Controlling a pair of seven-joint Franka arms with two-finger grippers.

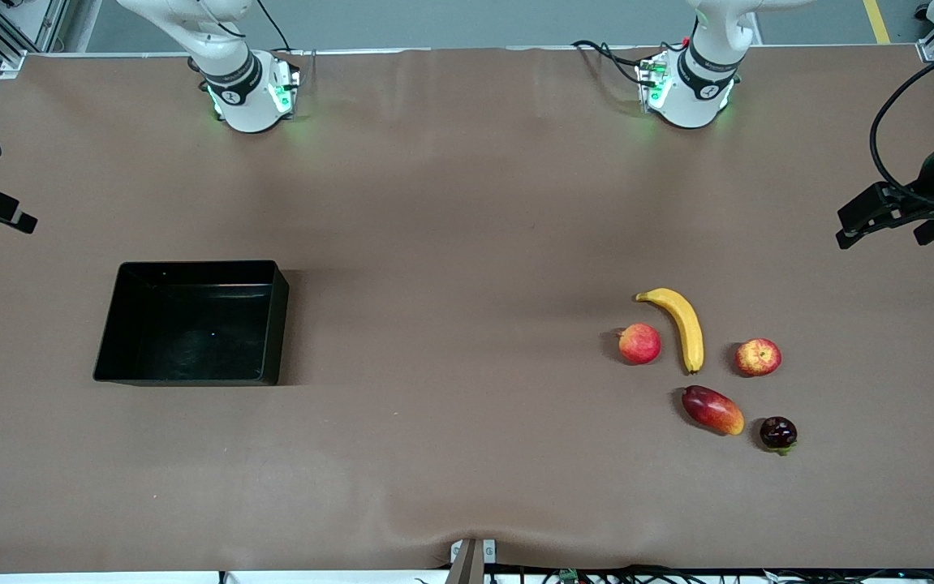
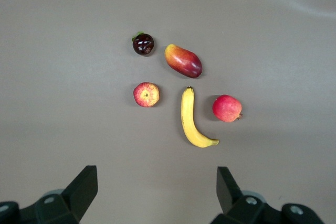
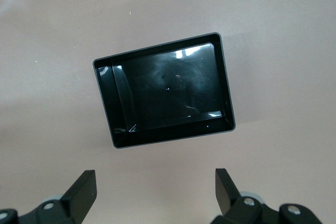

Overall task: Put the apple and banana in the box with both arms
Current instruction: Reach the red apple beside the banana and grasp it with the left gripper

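Banana serves as the landmark, lying on the brown table toward the left arm's end: the apple sits just beside it toward that end, a pink-red round fruit flanks it toward the right arm's end, and a mango and a dark mangosteen lie nearer the front camera. The black box stands well apart from the banana, toward the right arm's end, holding nothing. Both grippers hang wide open and hold nothing — the left gripper over the table by the fruit, the right gripper over the table by the box.
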